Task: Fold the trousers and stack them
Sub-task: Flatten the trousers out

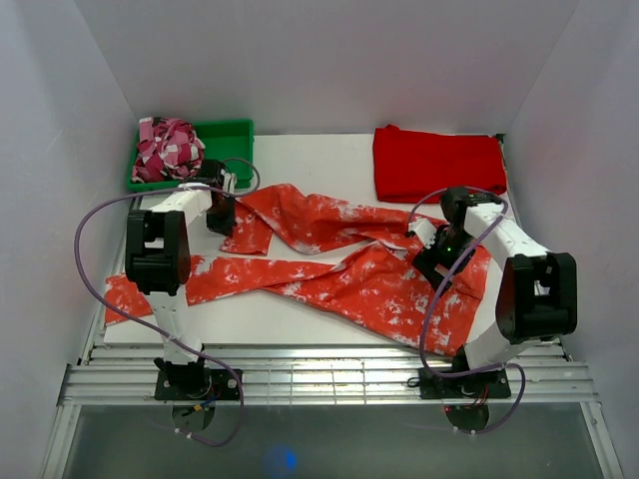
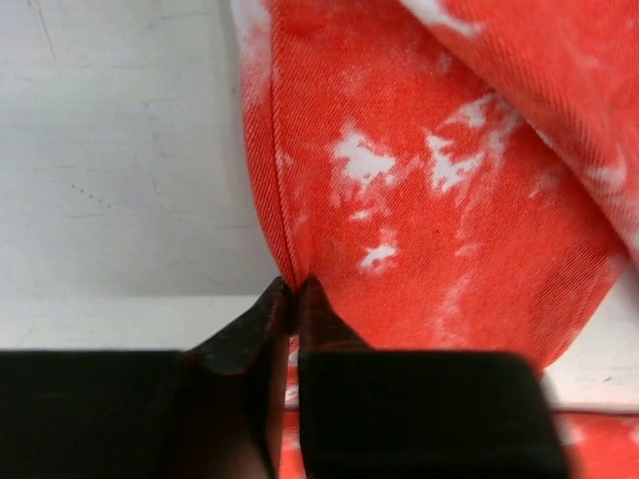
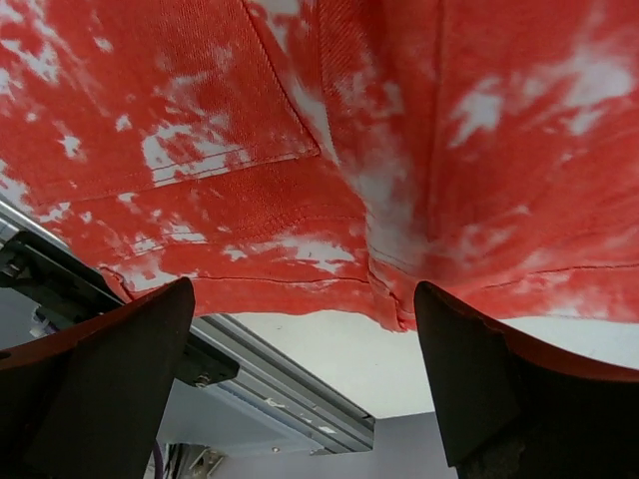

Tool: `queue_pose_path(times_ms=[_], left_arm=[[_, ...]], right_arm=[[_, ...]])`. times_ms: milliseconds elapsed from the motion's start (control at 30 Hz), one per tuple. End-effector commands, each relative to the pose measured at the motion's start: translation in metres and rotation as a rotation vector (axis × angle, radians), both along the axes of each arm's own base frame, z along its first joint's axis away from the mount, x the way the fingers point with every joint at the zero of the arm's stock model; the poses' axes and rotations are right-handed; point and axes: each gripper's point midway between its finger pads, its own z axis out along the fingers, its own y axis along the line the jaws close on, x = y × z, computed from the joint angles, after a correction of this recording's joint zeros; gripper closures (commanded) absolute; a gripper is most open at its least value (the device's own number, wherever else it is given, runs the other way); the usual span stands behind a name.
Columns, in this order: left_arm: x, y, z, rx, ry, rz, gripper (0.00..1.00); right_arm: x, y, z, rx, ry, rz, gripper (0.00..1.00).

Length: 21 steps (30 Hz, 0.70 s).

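Pinching the cloth: left gripper [image 1: 222,215], jaws almost together, tips nipped on the seamed edge of one leg of the orange-red white-splotched cloth trousers [image 1: 339,279]. In the left wrist view the two black fingers [image 2: 250,339] meet right at that folded edge, with a sliver of red between them and bare white surface to the side.

Right gripper [image 1: 427,249] is spread wide with nothing in it. In the right wrist view its dark fingers [image 3: 110,379] stand far apart at either side of the frame, with the waistband and a pocket seam of the trousers [image 3: 319,150] lying beyond them and not touched.

The trousers lie unfolded across the white table board [image 1: 329,160]. The waist end is at the right near edge under the right arm. One leg runs to the near-left edge, the other angles up to the left gripper.

A plain solid-red folded cloth [image 1: 439,163] sits at the far right, apart from the trousers. A green plastic tray [image 1: 235,130] at the far left holds a pink-and-white crumpled cloth bundle [image 1: 165,150].
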Motion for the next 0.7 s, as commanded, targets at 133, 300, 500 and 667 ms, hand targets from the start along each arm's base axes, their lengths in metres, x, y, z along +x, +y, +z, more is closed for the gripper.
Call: queue_pose_path(times_ms=[133, 300, 500, 667], left_arm=[[0.021, 0.043, 0.022, 0.128, -0.067, -0.044, 1.0], [0.051, 0.137, 0.119, 0.436, -0.335, -0.142, 1.0], [0.045, 0.172, 0.214, 0.817, -0.627, -0.398, 1.0], [0.028, 0.176, 0.221, 1.005, -0.742, -0.522, 1.0]], right_arm=[[0.001, -0.049, -0.052, -0.233, 0.032, -0.035, 0.06], [0.006, -0.08, -0.067, -0.311, 0.046, -0.008, 0.07], [0.019, -0.12, -0.069, -0.371, 0.052, -0.018, 0.08], [0.038, -0.147, -0.059, -0.408, 0.033, 0.009, 0.09]])
